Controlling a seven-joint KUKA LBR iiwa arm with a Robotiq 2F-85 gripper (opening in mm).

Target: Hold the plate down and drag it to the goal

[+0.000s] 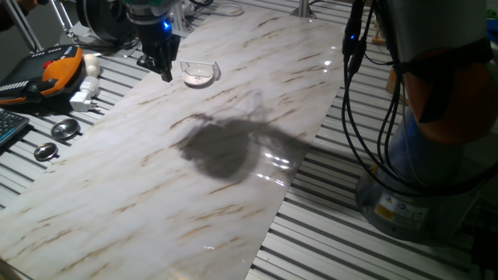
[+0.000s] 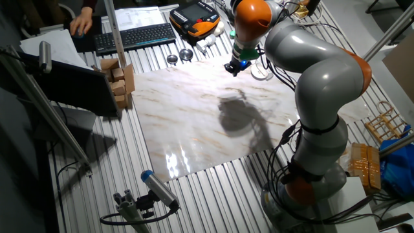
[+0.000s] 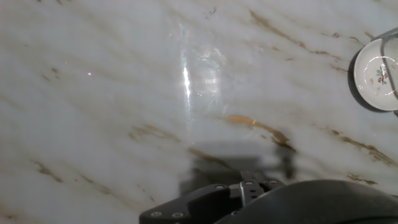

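Note:
The plate [image 1: 198, 74] is a small white dish on the far part of the marble board [image 1: 194, 171]. Glinting clear edges of the goal [image 1: 215, 69] hug its right side; the plate seems to lie in it. My gripper [image 1: 165, 71] hangs just left of the plate, well above the board, apart from it. Its black fingers come together as one tip, holding nothing. In the hand view the plate [image 3: 377, 74] sits at the right edge, and my fingers are seen at the bottom. In the other fixed view the gripper [image 2: 233, 67] is left of the plate [image 2: 259, 72].
Two grey metal discs [image 1: 65, 129] [image 1: 45, 152], a white adapter [image 1: 84, 95] and an orange-black device [image 1: 54, 70] lie left of the board. Cables [image 1: 354, 54] and the robot base [image 1: 436, 155] are at the right. Wooden blocks [image 2: 120, 77] stand beside the board.

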